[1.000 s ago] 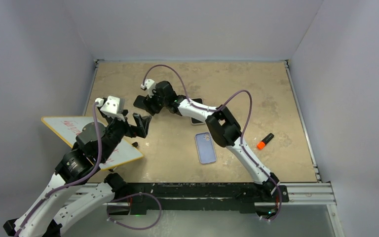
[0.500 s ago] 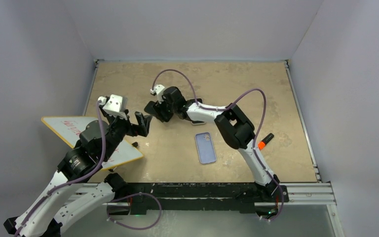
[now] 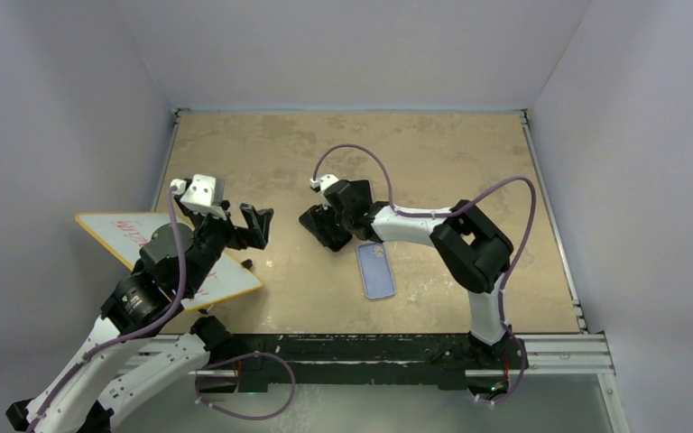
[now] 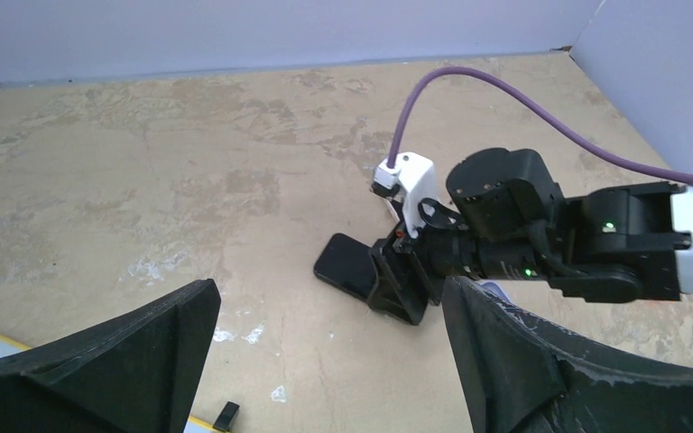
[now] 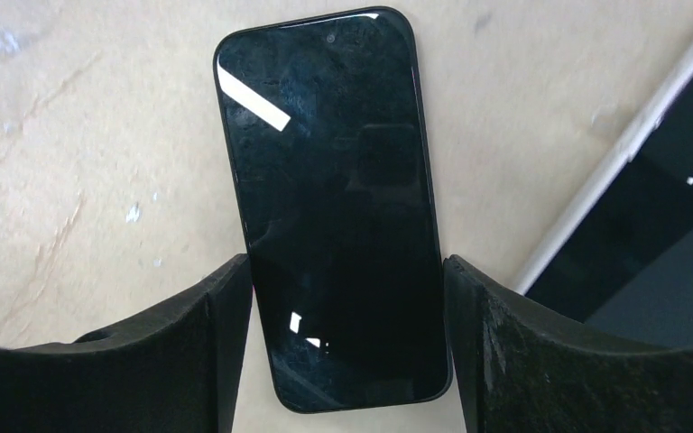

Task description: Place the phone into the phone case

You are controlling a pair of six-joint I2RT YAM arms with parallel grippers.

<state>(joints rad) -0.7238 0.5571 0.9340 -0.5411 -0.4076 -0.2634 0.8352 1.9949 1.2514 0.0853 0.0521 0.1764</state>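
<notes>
**Operator:** What has changed in the last second?

**Spotter:** Start well left of the phone case [image 3: 376,270]. Your left end effector [image 3: 257,225] hasn't moved from above the whiteboard [image 3: 117,230]. Its jaws are spread wide and it holds nothing. The change is with your right end effector [image 3: 323,227]. A second ago it was far out to the case's upper left, and it has since swung in towards the case. Its jaws have narrowed onto the phone [image 4: 343,268].

**Operator:** So is the phone gripped?

**Spotter:** Yes. In the wrist view both fingers press against its long edges with the screen facing up. You've finished fetching the phone, and I'd say lining it up comes next.

**Operator:** Where is the phone now?

**Spotter:** It's just off the case's upper-left corner, close to it but not over it. It sticks out from your fingertips on the side away from the case. It looks low on the counter [image 3: 433,153], but I can't tell whether it's lifted clear. The case lies flat and unobstructed. The orange marker [image 3: 484,259] is well off to the case's right, out of your way.
</notes>
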